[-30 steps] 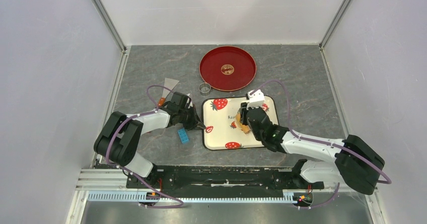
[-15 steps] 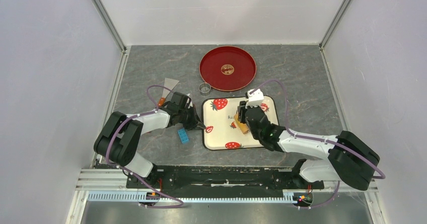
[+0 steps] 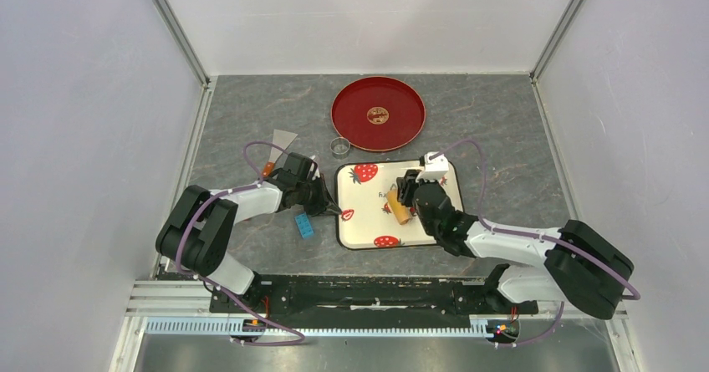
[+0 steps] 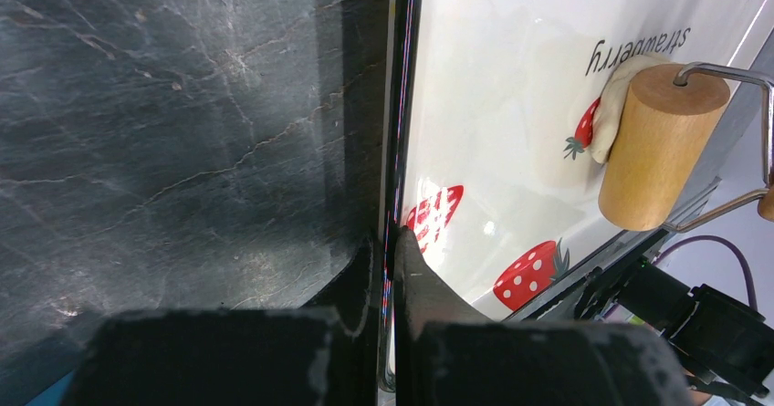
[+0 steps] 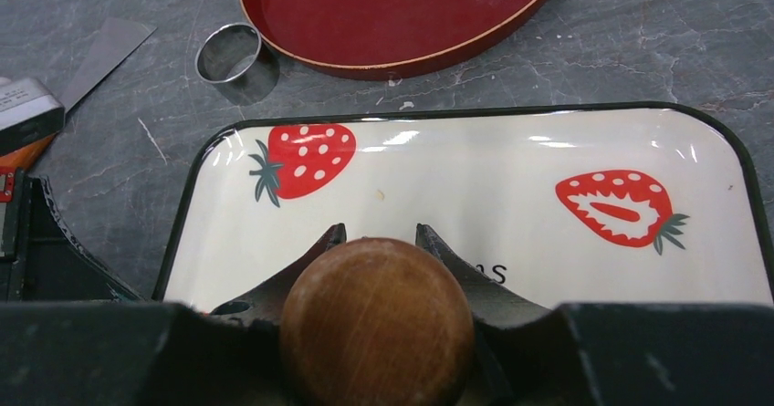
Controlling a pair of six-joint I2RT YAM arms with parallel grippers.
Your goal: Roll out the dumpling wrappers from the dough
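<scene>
- Grey marbled table between plain white walls carried the whole setup.
- Left claw was pinched together on the black left rim of the strawberry tray, one finger outside the rim and one inside, pinning it down.
- Right claw was clamped on the roller's wooden knob, its jaws partly apart around it.
- Roller drum lay on the tray just below and ahead of that claw, carried on a wire frame.
- Dough was a pale lump touching the drum's side and partly under it, beside the tray's printed word; from the right wrist the knob hid it.
- No cut wrapper could be made out anywhere.
- Ring stood beyond the right claw and to its left, just beside the red tray.
- Scraper lay beyond the left claw, and a blue block sat just on its near side.
- Step in hand, by my reading: rolling the dough flat while the left claw steadied the tray. The lump looked thick at its edge, so flattening seemed far from done.
- Next move called for firm downward pressure and even passes across the whole lump, with the tray held fast, until the sheet was thin and wide enough for the ring.
</scene>
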